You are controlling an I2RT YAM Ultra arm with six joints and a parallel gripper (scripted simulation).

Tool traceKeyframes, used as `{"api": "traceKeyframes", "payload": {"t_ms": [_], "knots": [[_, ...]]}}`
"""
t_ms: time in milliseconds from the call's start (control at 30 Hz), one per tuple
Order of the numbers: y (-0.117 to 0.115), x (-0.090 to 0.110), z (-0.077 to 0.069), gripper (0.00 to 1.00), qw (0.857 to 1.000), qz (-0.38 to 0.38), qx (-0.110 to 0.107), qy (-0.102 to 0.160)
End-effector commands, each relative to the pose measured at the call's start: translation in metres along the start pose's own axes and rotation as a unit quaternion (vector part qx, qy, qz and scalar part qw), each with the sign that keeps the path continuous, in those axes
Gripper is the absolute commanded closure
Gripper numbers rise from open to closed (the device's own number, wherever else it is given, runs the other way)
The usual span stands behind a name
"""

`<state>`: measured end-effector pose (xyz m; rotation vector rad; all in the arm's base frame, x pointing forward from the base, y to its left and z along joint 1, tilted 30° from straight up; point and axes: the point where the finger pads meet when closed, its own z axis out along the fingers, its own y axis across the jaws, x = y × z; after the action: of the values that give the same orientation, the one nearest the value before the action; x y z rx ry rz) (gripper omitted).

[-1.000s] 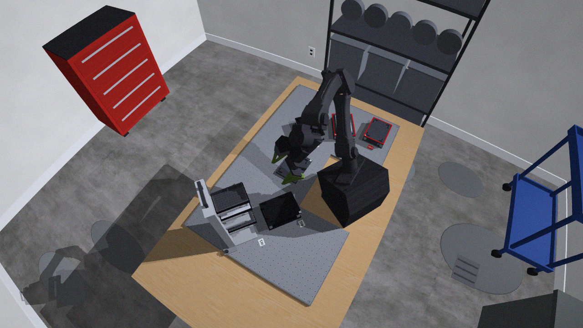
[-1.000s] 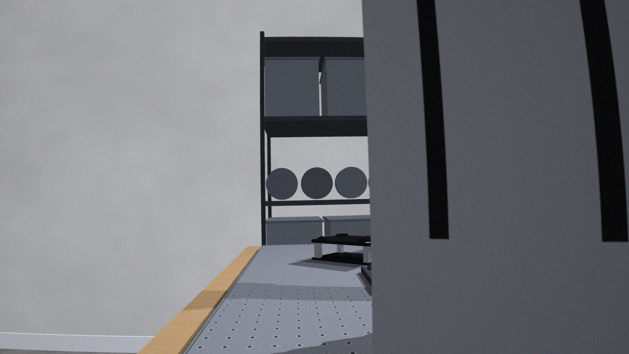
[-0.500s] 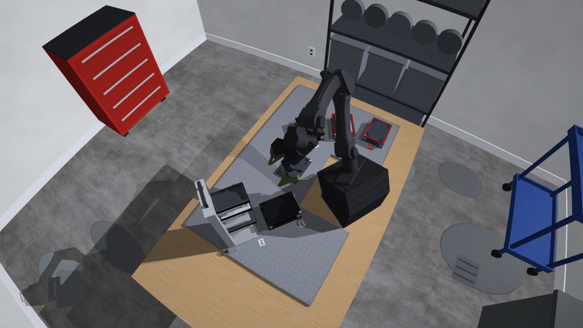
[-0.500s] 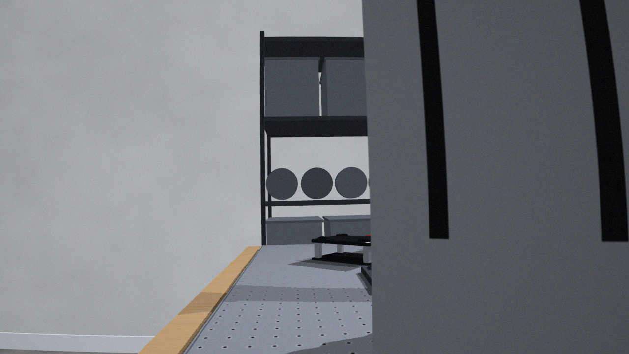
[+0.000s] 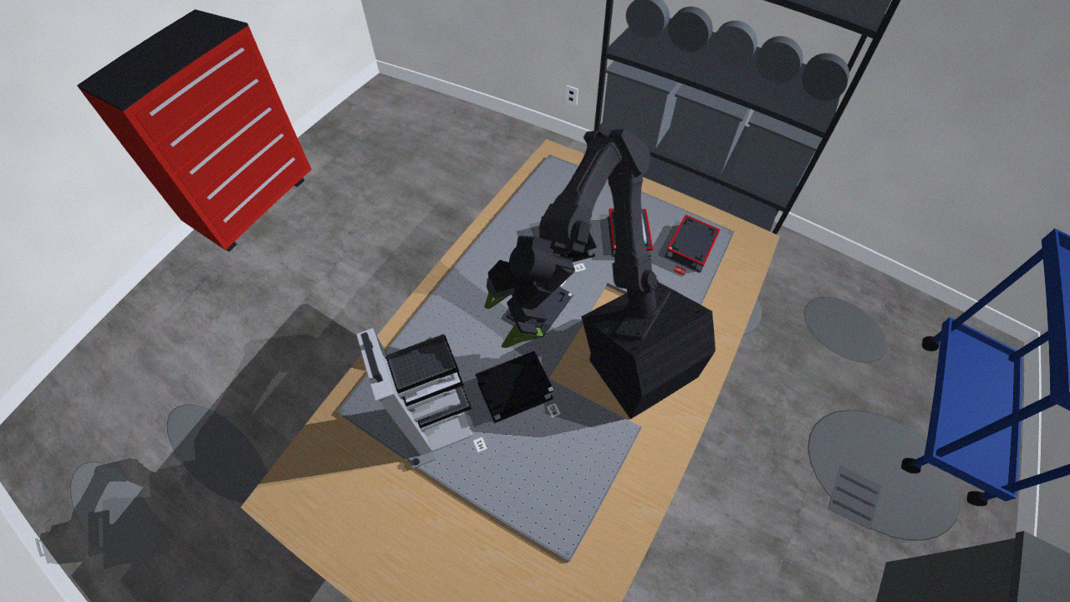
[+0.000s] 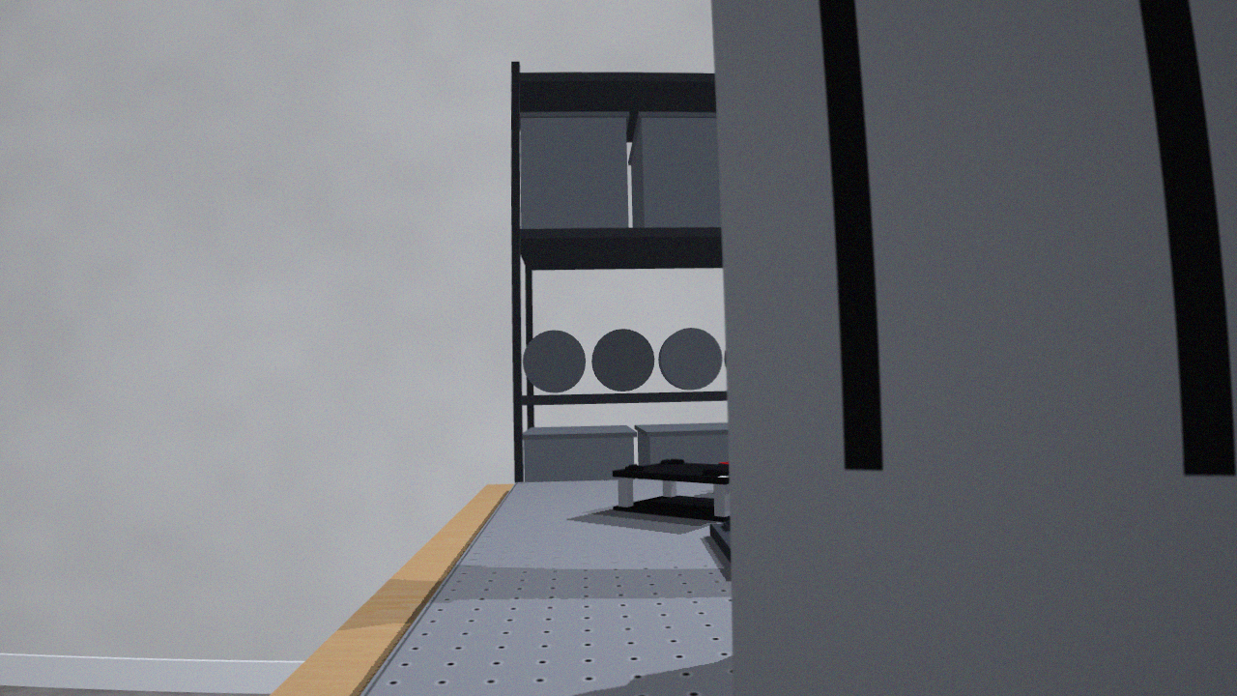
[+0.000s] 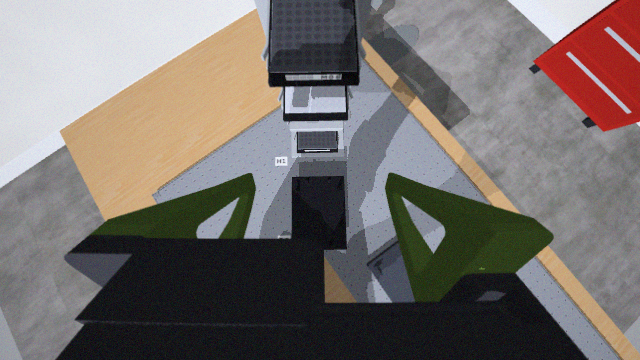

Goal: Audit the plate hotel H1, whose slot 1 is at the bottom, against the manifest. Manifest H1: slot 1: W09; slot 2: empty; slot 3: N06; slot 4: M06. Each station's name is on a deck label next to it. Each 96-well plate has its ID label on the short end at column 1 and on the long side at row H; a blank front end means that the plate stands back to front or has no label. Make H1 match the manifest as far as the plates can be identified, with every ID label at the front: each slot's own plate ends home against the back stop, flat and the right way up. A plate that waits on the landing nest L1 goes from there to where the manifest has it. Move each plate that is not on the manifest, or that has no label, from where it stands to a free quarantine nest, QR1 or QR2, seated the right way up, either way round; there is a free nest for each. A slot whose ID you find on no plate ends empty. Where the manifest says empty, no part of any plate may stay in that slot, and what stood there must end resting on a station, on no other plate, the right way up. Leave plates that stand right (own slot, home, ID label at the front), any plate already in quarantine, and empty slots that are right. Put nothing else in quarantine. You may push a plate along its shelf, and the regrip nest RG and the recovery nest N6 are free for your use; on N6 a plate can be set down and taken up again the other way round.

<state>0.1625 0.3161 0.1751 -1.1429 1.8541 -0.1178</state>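
Observation:
The plate hotel H1 (image 5: 415, 385) stands at the left of the grey deck. In the wrist view a dark plate (image 7: 313, 40) lies in its top slot with a label on its front end. A shelf below it (image 7: 315, 102) looks empty. A plate (image 7: 317, 141) sticks out low down with a label strip on its front end. The label text is too small to read. My gripper (image 7: 320, 180) is open and empty, high above the deck, facing the hotel. It also shows in the top view (image 5: 514, 315). The black regrip nest (image 7: 319, 210) lies between us.
Two red-rimmed quarantine nests (image 5: 691, 241) stand at the far end of the deck, one partly hidden by the arm. The arm base (image 5: 647, 359) is at the right. A raised black nest (image 6: 670, 488) shows in the exterior view, where the hotel's side wall (image 6: 977, 346) blocks most of the view.

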Motion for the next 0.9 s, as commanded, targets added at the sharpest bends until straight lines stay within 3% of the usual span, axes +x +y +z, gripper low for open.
{"api": "traceKeyframes", "payload": {"t_ms": [0,867], "knots": [[0.006,-0.003,0.009,0.0,1.0,-0.007,-0.006,-0.001],[0.003,-0.022,0.042,0.0,1.0,0.002,-0.006,-0.012]]}}
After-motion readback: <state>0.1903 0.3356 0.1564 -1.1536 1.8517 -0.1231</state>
